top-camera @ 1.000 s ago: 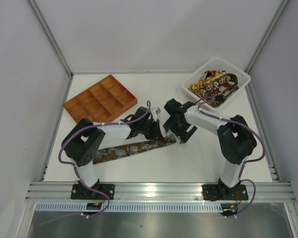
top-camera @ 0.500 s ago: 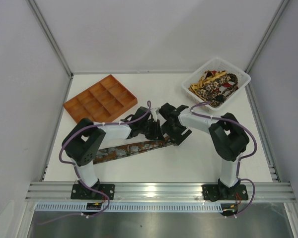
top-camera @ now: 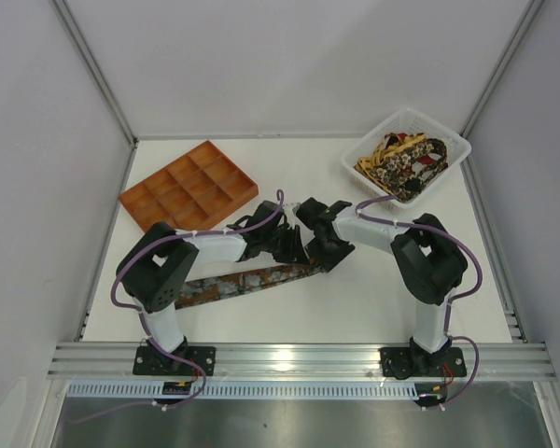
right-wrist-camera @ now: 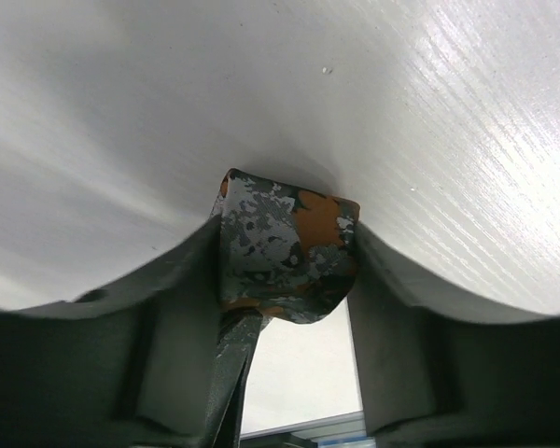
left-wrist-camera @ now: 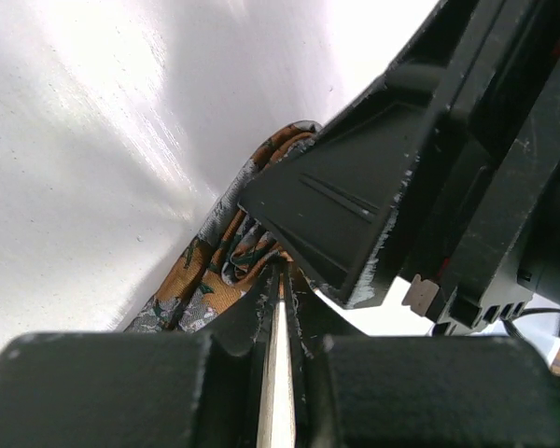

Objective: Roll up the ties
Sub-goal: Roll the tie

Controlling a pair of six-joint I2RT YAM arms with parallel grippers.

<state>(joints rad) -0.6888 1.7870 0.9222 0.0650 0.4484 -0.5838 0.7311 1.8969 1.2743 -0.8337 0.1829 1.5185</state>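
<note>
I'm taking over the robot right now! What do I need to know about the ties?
Left tool: shut, pinching one end of the tie.
Right tool: fingers on either side of that same end, which is folded over. The fabric fills the gap, so it looks like a grip.
The tie lies stretched out on the table between the arms, with only that end curled.
Other ties: heaped in the white basket at the far right corner.
Done: the roll has barely begun.
Left: roll this tie all the way, then the ones in the basket.
</note>
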